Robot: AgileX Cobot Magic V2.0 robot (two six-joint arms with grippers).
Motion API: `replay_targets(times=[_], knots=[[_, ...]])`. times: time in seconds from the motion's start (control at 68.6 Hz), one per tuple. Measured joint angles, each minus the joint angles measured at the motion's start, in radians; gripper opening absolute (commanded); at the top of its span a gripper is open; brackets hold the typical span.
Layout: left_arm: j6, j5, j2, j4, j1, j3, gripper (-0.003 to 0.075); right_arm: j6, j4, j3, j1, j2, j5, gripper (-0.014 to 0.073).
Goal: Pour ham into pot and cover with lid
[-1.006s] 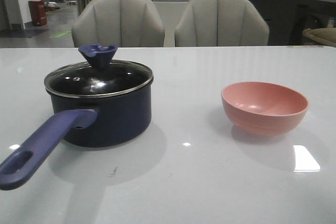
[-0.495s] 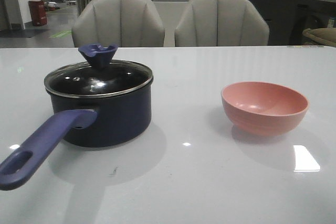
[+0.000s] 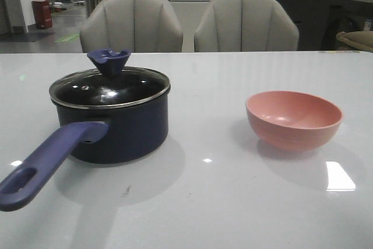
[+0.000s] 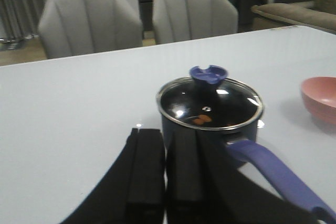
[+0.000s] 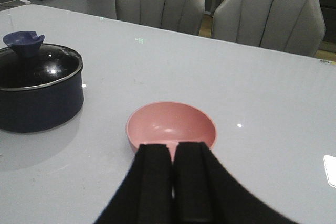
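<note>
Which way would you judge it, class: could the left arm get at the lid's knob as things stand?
Probably yes. In the left wrist view the left gripper, fingers together, faces the pot, and the knob on the lid stands uncovered with nothing above it.

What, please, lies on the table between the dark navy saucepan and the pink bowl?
Nothing: in the front view only bare white tabletop separates the dark navy saucepan from the pink bowl. The right wrist view shows the same gap.
</note>
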Motion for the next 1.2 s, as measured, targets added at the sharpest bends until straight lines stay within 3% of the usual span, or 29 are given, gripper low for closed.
replay_targets(times=[0.204, 0.321, 1.195], knots=[[0.000, -0.238, 0.000, 0.003, 0.150, 0.186, 0.0119, 0.000, 0.000, 0.000, 0.000, 0.000, 0.000, 0.0150], [0.000, -0.304, -0.002, 0.004, 0.193, 0.197, 0.0119, 0.000, 0.000, 0.000, 0.000, 0.000, 0.000, 0.0150], [0.000, -0.331, -0.002, 0.004, 0.199, 0.197, 0.0119, 0.000, 0.000, 0.000, 0.000, 0.000, 0.000, 0.0150]])
